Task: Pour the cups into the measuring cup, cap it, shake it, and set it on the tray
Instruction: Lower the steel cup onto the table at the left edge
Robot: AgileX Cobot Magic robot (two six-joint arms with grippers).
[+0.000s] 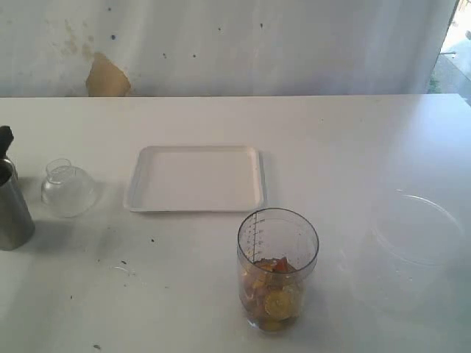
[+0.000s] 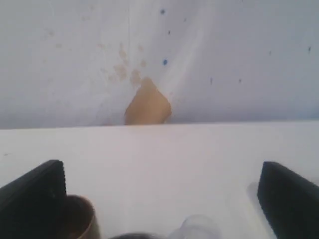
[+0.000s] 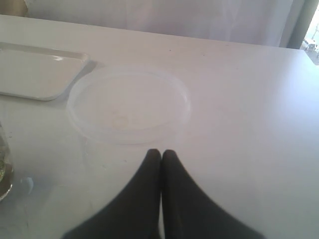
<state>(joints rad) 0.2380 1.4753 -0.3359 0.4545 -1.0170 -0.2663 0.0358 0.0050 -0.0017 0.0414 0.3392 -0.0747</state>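
The measuring cup (image 1: 277,268) stands at the table's front middle, uncapped, with orange and yellow pieces in its lower part; its edge (image 3: 4,169) shows in the right wrist view. The white tray (image 1: 196,178) lies behind it, bare. The clear dome cap (image 1: 68,188) rests left of the tray. The steel tumbler (image 1: 11,209) stands at the far left edge, with a black bit of my left gripper (image 1: 6,138) just above it. My left gripper (image 2: 162,199) is open wide; the brown cup (image 2: 77,219) and the cap (image 2: 197,229) show low between its fingers. My right gripper (image 3: 161,153) is shut on nothing.
A wide unmarked clear container (image 1: 423,228) sits at the right, just beyond my right gripper's fingertips (image 3: 129,104). A corner of the tray (image 3: 35,74) lies beside it. A white curtain with a tan patch (image 1: 107,77) backs the table.
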